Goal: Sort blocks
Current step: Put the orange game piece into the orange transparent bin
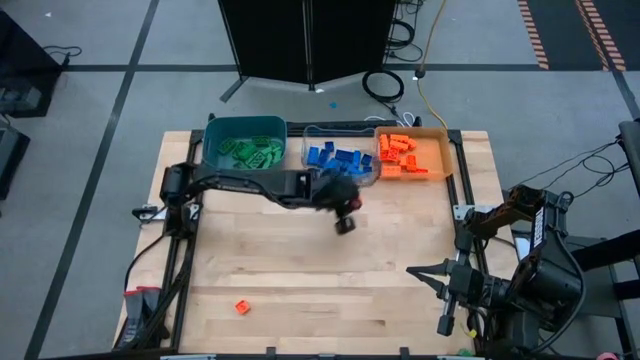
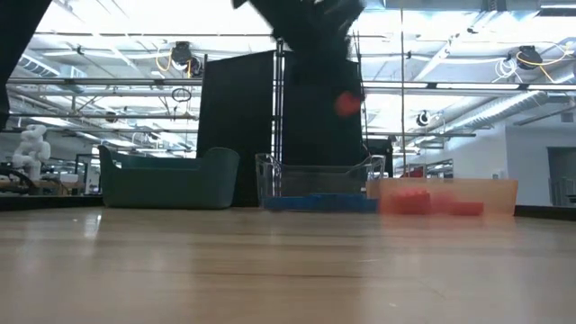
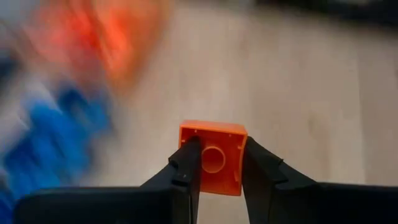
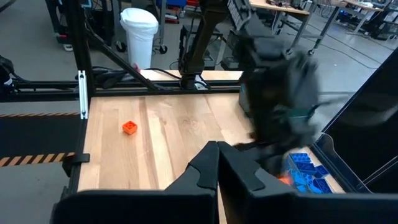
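- Orange was the colour of the block clamped in the left claw; the left wrist view showed the two fingers pinching its side walls, hollow underside toward the camera, with much of the block standing proud beyond the tips.
- That claw hung above the table near its middle, just short of the clear bin of blue blocks and at about eight o'clock from the orange bin at the table's one o'clock corner.
- The grip looked shallow, so a quick swing could have twisted the block out of the fingers and dropped it on the wood or into the blue blocks.
- Letting go too soon was the likelier fault, I judged: the path to the orange bin passed close by the clear bin's near corner, and an early release would have put orange among blue.
- Carrying it too low could have knocked the block against a bin's rim and tipped it free.
- A second orange block lay alone near the table's seven o'clock edge, not yet sorted; the green blocks sat in the teal bin at eleven o'clock.
- The right claw waited clenched and empty near the four o'clock side, well apart from any of this.
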You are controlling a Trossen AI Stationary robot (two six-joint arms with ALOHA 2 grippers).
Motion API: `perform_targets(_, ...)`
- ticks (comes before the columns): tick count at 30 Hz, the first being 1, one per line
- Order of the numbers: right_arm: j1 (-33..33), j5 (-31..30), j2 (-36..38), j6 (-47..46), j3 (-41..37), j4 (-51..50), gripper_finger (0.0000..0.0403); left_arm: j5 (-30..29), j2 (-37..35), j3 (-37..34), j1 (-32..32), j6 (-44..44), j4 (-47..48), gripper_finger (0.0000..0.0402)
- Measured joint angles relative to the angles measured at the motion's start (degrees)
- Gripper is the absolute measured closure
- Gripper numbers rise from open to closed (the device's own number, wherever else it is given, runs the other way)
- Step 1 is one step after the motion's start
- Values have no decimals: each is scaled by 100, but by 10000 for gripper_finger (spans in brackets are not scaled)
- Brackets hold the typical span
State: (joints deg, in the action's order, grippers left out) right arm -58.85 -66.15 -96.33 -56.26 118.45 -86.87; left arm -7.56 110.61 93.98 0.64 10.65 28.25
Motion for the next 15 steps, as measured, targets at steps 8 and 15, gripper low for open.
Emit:
perform_targets(8, 0, 9, 0, 39, 2, 0, 403, -654, 40, 327, 654, -970, -2456, 327)
perform_targets(15, 0, 22, 0, 39, 9, 0, 403, -713, 615, 379, 1203, -499, -3874, 327)
